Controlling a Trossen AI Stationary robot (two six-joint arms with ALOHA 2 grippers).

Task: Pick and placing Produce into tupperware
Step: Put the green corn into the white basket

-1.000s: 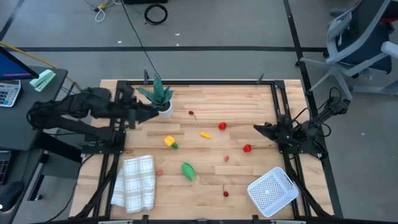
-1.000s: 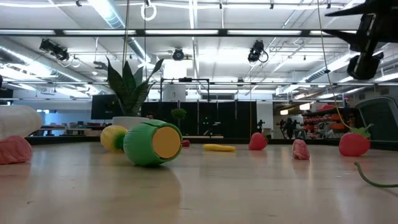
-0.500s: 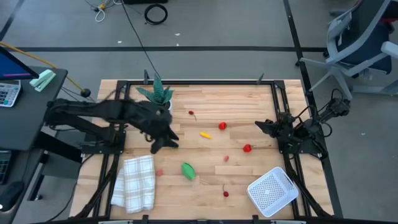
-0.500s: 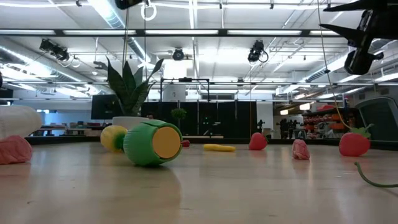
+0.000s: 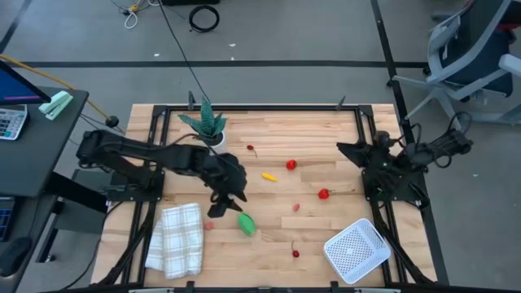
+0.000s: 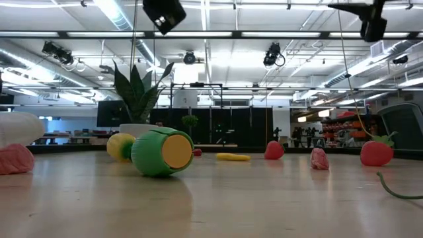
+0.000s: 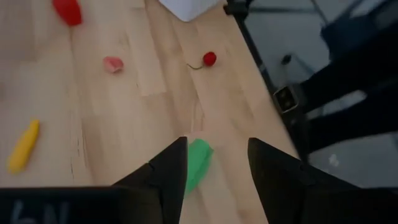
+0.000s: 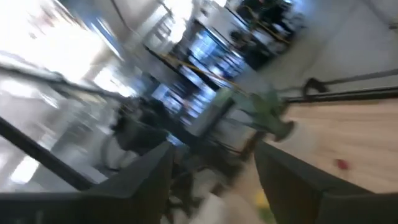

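The green produce (image 5: pixel 247 222) lies on its side on the wooden table, showing large in the low view (image 6: pixel 158 152). My left gripper (image 5: pixel 223 203) hovers open just to its left and above; in the left wrist view the green piece (image 7: pixel 198 163) shows between the open fingers (image 7: pixel 214 149), untouched. A yellow piece (image 5: pixel 269 175), several small red pieces (image 5: pixel 324 194) and a cherry (image 5: pixel 295 253) lie scattered. The white tupperware (image 5: pixel 356 249) sits at the near right corner. My right gripper (image 5: pixel 343 150) waits open and raised at the right edge.
A folded white checked cloth (image 5: pixel 175 238) lies near the left near corner. A potted plant (image 5: pixel 207 124) stands at the far left. Another yellow piece (image 6: pixel 120 145) shows behind the green one in the low view. Black frame rails run along the table's sides.
My left arm has swung from beside the potted plant at the far left toward the table's middle and near side, tipping its gripper down over the green piece. My right gripper has risen and shifted slightly toward the far edge.
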